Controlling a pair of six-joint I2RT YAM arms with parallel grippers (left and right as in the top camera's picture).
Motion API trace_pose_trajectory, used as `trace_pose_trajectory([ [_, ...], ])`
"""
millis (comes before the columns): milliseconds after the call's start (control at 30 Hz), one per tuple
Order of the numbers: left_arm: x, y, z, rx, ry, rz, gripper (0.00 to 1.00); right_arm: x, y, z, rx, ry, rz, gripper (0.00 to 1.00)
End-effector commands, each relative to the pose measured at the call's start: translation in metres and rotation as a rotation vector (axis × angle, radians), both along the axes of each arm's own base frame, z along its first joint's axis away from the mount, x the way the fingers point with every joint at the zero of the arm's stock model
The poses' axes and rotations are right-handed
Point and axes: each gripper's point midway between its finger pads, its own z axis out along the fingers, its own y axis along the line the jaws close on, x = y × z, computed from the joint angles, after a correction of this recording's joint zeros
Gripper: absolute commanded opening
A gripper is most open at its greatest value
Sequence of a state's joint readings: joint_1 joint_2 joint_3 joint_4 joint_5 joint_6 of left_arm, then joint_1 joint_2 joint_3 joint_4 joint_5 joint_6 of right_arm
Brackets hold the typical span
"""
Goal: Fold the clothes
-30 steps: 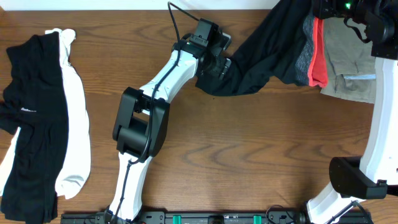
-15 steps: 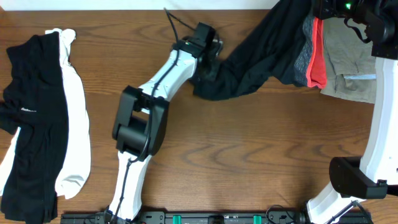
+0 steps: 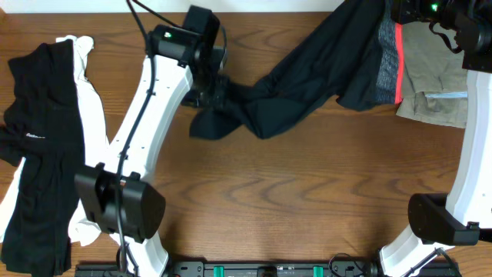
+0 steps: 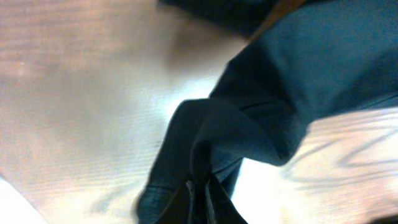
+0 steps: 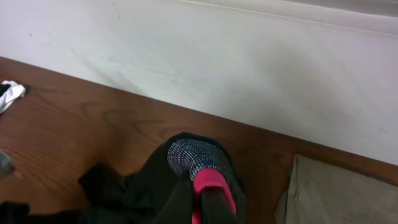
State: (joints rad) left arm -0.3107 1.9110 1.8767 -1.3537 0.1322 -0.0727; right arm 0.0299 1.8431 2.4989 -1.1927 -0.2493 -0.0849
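My left gripper (image 3: 209, 91), pinching the black pants (image 3: 307, 85), has dragged them toward lower left; my right gripper (image 5: 200, 198) stays clamped on their waistband (image 5: 191, 159).

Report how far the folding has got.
Nothing looks clearly folded yet. In hand: the black pants are stretched across the table, with the left gripper shut on a leg end and the right gripper shut on the waistband. Left to do: folding those pants, the crumpled black and white garments at the left, and perhaps the taupe garment, partly hidden at the right.
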Motion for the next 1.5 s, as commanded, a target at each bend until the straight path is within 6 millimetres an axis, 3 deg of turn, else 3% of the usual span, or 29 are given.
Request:
trace_pose_trajectory([
  [0,-0.015,0.028,-0.027,0.138,0.102,0.082,0.06,0.002,-0.006,0.001,-0.009,-0.007,-0.009,0.01],
  [300,-0.059,0.027,-0.074,0.115,0.301,0.133,0.07,0.003,-0.025,0.0,-0.005,-0.001,-0.053,0.01],
  [333,-0.063,0.025,-0.077,0.103,0.318,0.134,0.16,0.003,-0.025,0.0,-0.004,0.0,-0.052,0.01],
  [400,-0.069,0.022,-0.079,0.08,0.344,0.132,0.47,0.003,-0.026,0.0,-0.004,0.001,-0.054,0.01],
  [533,-0.067,0.018,-0.072,0.052,0.34,0.081,0.77,0.003,-0.027,0.0,-0.004,0.0,-0.054,0.01],
  [633,-0.042,0.015,-0.059,0.017,0.243,0.074,0.87,0.003,-0.026,0.0,-0.004,0.0,-0.054,0.01],
  [800,0.053,-0.004,-0.03,-0.135,-0.131,0.033,0.98,0.004,-0.026,-0.004,-0.003,0.011,-0.053,0.01],
  [933,0.1,-0.021,-0.028,-0.249,-0.283,0.004,0.98,0.003,-0.022,-0.011,0.011,0.041,-0.029,0.01],
  [1233,0.122,-0.038,-0.096,-0.298,-0.227,-0.056,0.98,0.003,-0.018,-0.015,0.021,0.055,-0.014,0.01],
  [1467,0.126,-0.04,-0.122,-0.29,-0.208,-0.072,1.0,0.001,-0.017,-0.018,0.021,0.07,-0.013,0.01],
])
